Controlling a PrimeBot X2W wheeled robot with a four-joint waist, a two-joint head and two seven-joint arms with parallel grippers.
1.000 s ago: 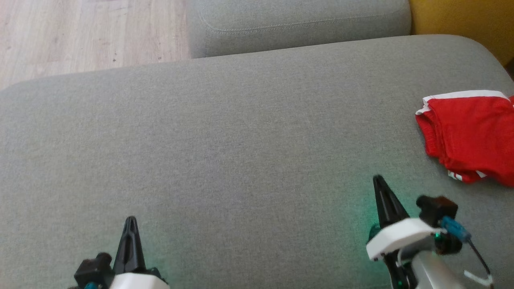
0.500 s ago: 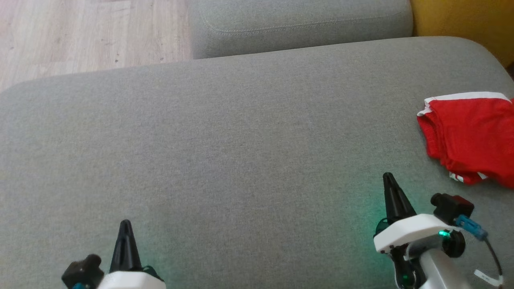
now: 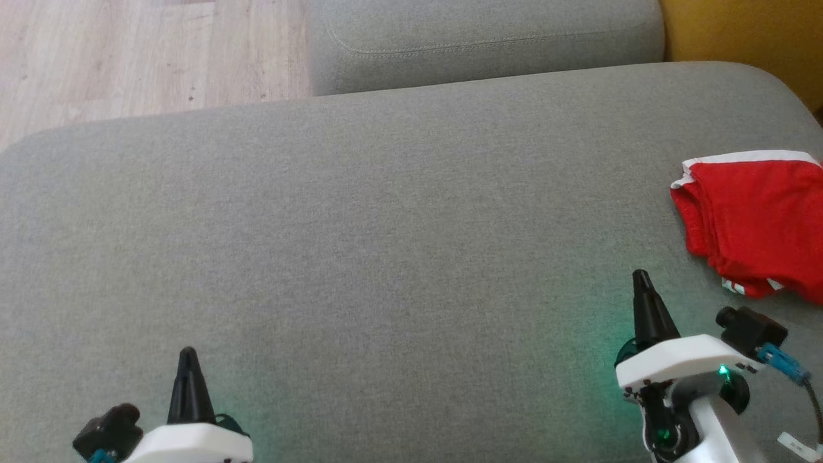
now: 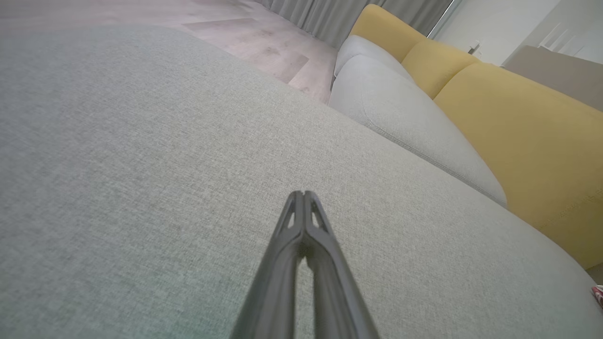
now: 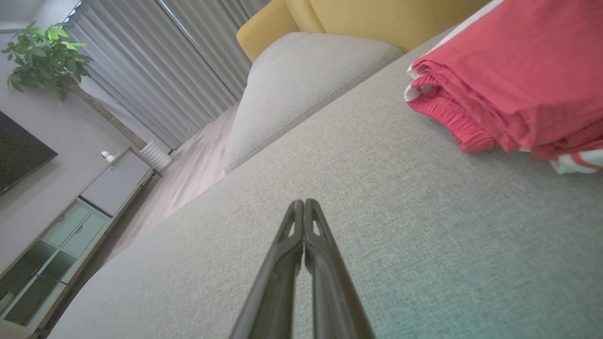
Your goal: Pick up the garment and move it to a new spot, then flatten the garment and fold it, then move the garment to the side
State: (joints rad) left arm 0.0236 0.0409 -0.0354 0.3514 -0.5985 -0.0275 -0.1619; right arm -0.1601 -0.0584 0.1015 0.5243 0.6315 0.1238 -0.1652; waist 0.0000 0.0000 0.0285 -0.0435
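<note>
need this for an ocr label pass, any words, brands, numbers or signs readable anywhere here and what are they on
No text can be read in any view.
red garment: plain red cloth with white trim, no print or label showing.
white tag on the cable beside the right end effector: any marks are too small and blurred to read.
grey cushion: plain fabric, no label.

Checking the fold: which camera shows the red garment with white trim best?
Right wrist view: the red fabric garment with white trim is close, layers visible. Head view crops it at the edge; left wrist view catches a sliver.
</note>
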